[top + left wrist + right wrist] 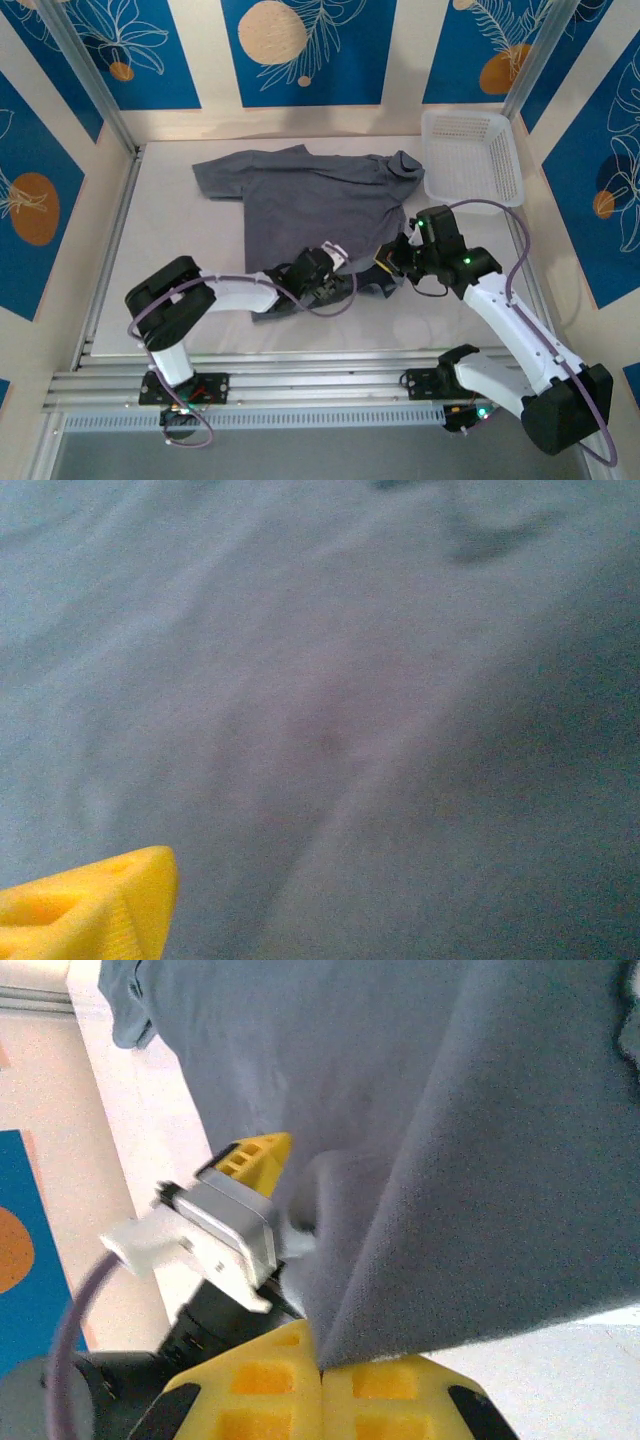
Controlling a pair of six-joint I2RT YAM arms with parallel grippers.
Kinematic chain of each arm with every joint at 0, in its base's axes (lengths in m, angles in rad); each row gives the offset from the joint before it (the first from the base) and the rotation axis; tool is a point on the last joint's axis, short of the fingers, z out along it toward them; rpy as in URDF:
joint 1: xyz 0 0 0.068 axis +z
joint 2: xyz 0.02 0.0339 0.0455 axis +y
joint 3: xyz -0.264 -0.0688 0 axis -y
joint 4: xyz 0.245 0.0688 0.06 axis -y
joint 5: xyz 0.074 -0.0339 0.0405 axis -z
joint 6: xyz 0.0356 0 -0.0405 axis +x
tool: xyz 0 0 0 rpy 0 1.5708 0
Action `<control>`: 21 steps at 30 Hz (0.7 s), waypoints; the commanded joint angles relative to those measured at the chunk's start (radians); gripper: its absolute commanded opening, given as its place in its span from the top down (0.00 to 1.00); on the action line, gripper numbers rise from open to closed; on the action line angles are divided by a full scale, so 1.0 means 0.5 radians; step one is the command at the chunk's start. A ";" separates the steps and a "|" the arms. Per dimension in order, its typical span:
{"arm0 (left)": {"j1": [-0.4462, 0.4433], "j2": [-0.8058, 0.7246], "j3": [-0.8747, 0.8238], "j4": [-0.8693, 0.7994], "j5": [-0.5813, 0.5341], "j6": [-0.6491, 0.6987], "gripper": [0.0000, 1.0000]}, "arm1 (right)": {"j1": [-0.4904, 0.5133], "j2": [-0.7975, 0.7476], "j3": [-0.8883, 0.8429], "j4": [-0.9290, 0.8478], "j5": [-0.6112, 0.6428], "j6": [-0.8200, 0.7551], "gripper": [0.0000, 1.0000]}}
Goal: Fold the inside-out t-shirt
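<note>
1. One inside-out t-shirt (310, 195) lies spread on the desk (180, 230), with its near hem at the two grippers.
2. One white mesh basket (470, 155) stands just beside its far right corner.
3. Right gripper (320, 1368): fingers together, clamped on the hem.
4. Left gripper (338, 282): against the fabric; fingers apart, closing.

A white worktop (180, 250) lay under the right gripper (386, 266); beyond that gripper and to both its sides rose cream walls (208, 60); blue panels (340, 80) on them bore orange discs and white leaves; aluminium posts (88, 80) framed the corners; light fell evenly.
</note>
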 commanded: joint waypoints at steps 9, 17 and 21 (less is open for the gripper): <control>0.337 -0.577 0.135 -0.517 0.749 -0.147 1.00 | -0.024 -0.120 -0.126 0.120 0.016 -0.450 0.71; 0.344 -0.684 0.369 -0.751 0.881 -0.280 1.00 | 0.769 -0.233 -0.483 1.220 0.750 -1.522 0.64; 0.347 -0.712 0.474 -0.814 0.901 -0.348 1.00 | 1.061 0.127 -0.873 2.501 1.095 -2.458 0.86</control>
